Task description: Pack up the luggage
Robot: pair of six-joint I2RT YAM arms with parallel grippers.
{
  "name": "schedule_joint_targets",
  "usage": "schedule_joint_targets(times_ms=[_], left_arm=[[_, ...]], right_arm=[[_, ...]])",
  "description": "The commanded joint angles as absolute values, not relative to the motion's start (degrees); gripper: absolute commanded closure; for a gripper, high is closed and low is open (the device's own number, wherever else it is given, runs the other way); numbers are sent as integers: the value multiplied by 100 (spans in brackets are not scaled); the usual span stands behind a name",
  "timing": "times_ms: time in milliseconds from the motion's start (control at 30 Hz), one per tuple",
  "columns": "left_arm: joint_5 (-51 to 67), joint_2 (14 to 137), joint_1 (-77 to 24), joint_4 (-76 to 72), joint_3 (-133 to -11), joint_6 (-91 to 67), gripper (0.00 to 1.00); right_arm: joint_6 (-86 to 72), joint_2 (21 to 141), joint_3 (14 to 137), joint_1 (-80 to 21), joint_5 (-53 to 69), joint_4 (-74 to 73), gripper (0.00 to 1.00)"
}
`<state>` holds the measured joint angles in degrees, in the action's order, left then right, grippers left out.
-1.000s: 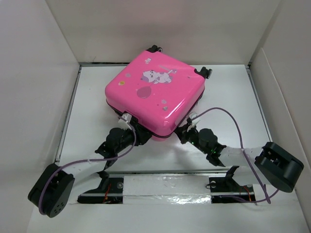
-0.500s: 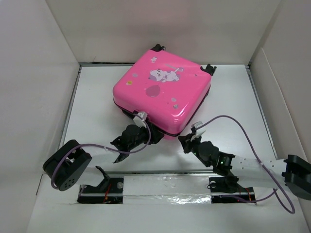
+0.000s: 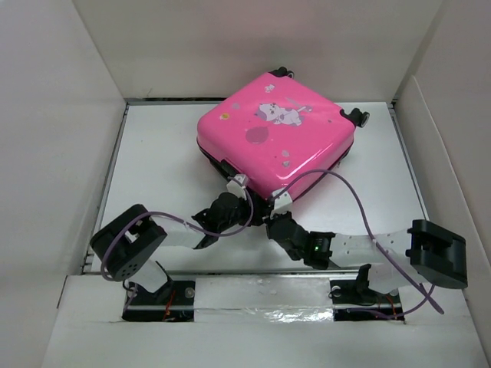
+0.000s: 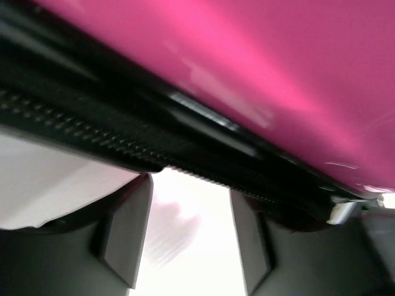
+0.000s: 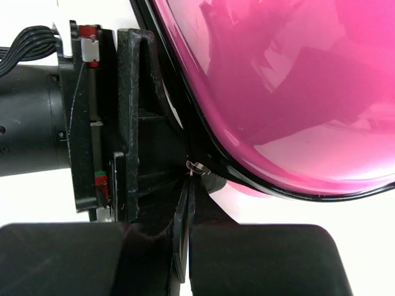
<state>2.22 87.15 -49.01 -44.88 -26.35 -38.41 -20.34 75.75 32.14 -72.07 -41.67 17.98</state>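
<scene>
The luggage point(image 3: 276, 138), a bright pink hard-shell suitcase with a cartoon print, lies flat and closed at the back centre of the table, its wheels point(image 3: 359, 116) toward the far side. My left gripper point(image 3: 230, 205) is at its near corner. In the left wrist view the left gripper point(image 4: 188, 188) is open just under the black zipper band point(image 4: 123, 139), holding nothing. My right gripper point(image 3: 278, 217) is beside it, shut on the flat black zipper pull point(image 5: 185, 216), whose metal ring point(image 5: 196, 168) joins the zipper at the shell's edge point(image 5: 278, 92).
White walls close in the table on the left point(image 3: 54, 153), back point(image 3: 253, 46) and right point(image 3: 453, 153). A rail with foil tape point(image 3: 261, 295) runs along the near edge. Purple cables point(image 3: 360, 207) loop over both arms. The left gripper's body point(image 5: 55, 123) sits close to the right fingers.
The suitcase has slid right and toward the back and turned a little. The left gripper followed it; the right gripper moved only slightly left at the near corner, next to the left gripper.
</scene>
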Motion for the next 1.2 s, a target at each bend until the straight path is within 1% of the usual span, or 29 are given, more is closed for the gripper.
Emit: schedule_joint_targets(times_ms=[0, 33, 67, 100, 167, 200, 267, 300, 400, 467, 500, 533, 633, 667, 700, 767, 800, 833, 867, 900, 933, 1000, 1033, 1100, 1133, 1167], left_arm=[[-474, 8116, -4694, -5355, -2745, -4087, 45], [-483, 7886, -4528, -5161, -2620, -4035, 37], [-623, 7658, -4448, -4942, -2489, -3999, 35], [-720, 7107, -4369, -4356, -2305, -3964, 33], [-1053, 6516, -4089, -3782, -2172, -3929, 31], [-1150, 5956, -3983, -3336, -2110, -3920, 31], [-1509, 5478, -3754, -3042, -2127, -3920, 30], [-1599, 5154, -3457, -2928, -2188, -3929, 30], [-1469, 5009, -2647, -3067, -2495, -4095, 29], [-1407, 5237, -2305, -3234, -2758, -4183, 29], [-1267, 5656, -2050, -3269, -3134, -4366, 28], [-1066, 5904, -1526, -3339, -3312, -4481, 28], [-135, 7011, -654, -3813, -3928, -5219, 28], [303, 7249, -555, -4041, -4059, -5351, 28], [368, 7790, -493, -4017, -4557, -5413, 28], [762, 8399, -439, -3614, -5322, -5204, 29], [826, 8959, -439, -3116, -6057, -5081, 29], [904, 9182, -439, -2955, -6308, -4941, 29], [1001, 9341, -439, -2936, -6458, -4913, 29], [1028, 9508, -379, -2988, -6547, -4913, 29], [1063, 9579, -378, -3032, -6644, -4904, 29], [1168, 9807, -325, -2911, -6828, -4799, 29], [1204, 9922, -325, -2744, -7168, -4721, 29], [1344, 10186, -325, -2541, -7495, -4553, 29], [1397, 10239, -325, -2584, -7506, -4553, 29], [1476, 10318, -325, -2636, -7506, -4553, 29]], right_arm=[[-2373, 7551, 3578, -7629, -2409, 2672, 100], [-2443, 7428, 3325, -7498, -2365, 2698, 100], [-2487, 7296, 3166, -7419, -2286, 2724, 100], [-2522, 6990, 3025, -7366, -2111, 2777, 100], [-2540, 6699, 2620, -7313, -1969, 2804, 100], [-2531, 6575, 2515, -7313, -1838, 2786, 100], [-2522, 6276, 2348, -7313, -1723, 2681, 100], [-2540, 6214, 2329, -7313, -1627, 2515, 100], [-2540, 5951, 2294, -7313, -1459, 2259, 100], [-2540, 5889, 2285, -7313, -1380, 2233, 100], [-2523, 5897, 2294, -7313, -1293, 2232, 100], [-2514, 5897, 2303, -7313, -1257, 2241, 100], [-2505, 5941, 2303, -7313, -1266, 2188, 100], [-2505, 5933, 2277, -7313, -1266, 2197, 100], [-2496, 5924, 2268, -7313, -1240, 2206, 100], [-2461, 5915, 2250, -7313, -1091, 2180, 100], [-2470, 5924, 2259, -7313, -925, 2188, 100], [-2539, 5976, 2285, -7365, -905, 2162, 100], [-2549, 5994, 2363, -7365, -888, 2014, 93], [-2575, 5985, 2460, -7365, -975, 1447, 62], [-2566, 5864, 2591, -7365, -1002, 1128, 46], [-2549, 5591, 2882, -7365, -1177, 330, 20], [-2540, 5425, 2944, -7365, -1430, 116, 16], [-2496, 4976, 3146, -7112, -1703, -671, 16], [-2513, 4835, 3207, -6997, -1818, -903, 19], [-2548, 4582, 3243, -6874, -1941, -1123, 25]])
